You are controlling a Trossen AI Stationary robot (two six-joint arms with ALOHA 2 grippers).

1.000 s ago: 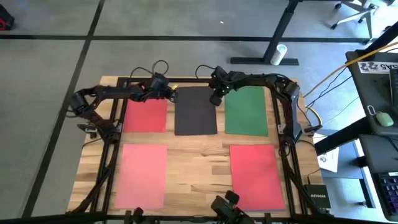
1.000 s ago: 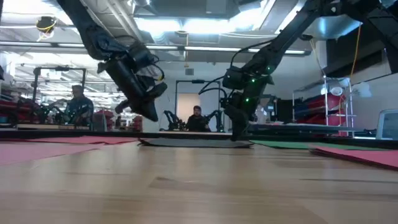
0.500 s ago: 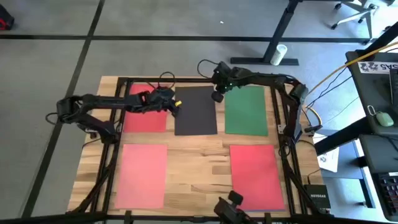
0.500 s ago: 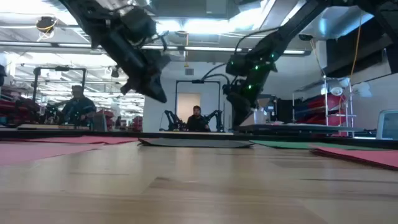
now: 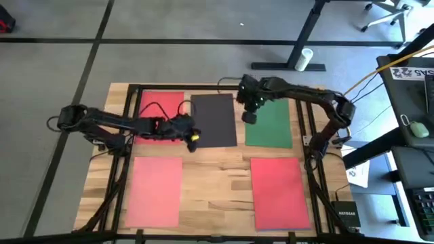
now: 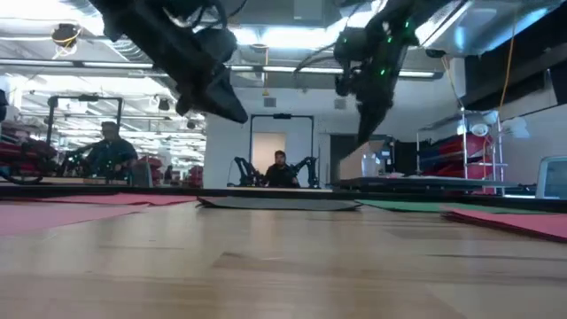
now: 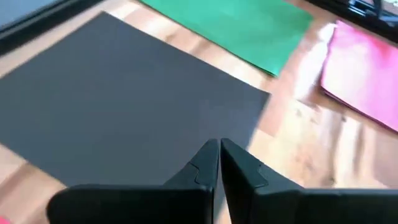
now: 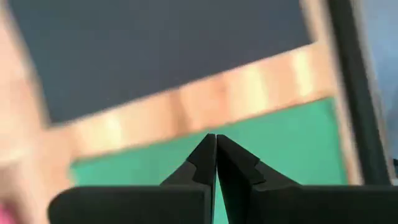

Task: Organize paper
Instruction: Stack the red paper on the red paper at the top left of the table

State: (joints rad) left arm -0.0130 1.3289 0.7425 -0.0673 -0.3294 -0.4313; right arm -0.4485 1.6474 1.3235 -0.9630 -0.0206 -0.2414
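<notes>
From table height my sheets shrink to thin edges, and only the black sheet shows any lift, its near edge reading as a dark sliver slightly raised off the wooden table; the colours beside it are mere streaks there. From above everything spreads out plainly: a red sheet in the far row on my left, partly covered by my left arm, the black one in the middle, the green sheet on my right, then a pink sheet and another red-pink sheet in the near row, all flat matte rectangles of like size lying apart on pale plank wood inside a dark frame. My left gripper hangs over the near left corner of the black sheet; its wrist view shows my fingers pressed together with nothing between them, dark grainy paper beneath, green and pink beyond. My right gripper hangs over the strip of wood between black and green, well off the table in the low view. Its wrist picture is smeared, yet my fingertips plainly meet and carry nothing. Whether either gripper touches paper I cannot tell from above; the low view shows both raised clear. People sit far behind in the room.
</notes>
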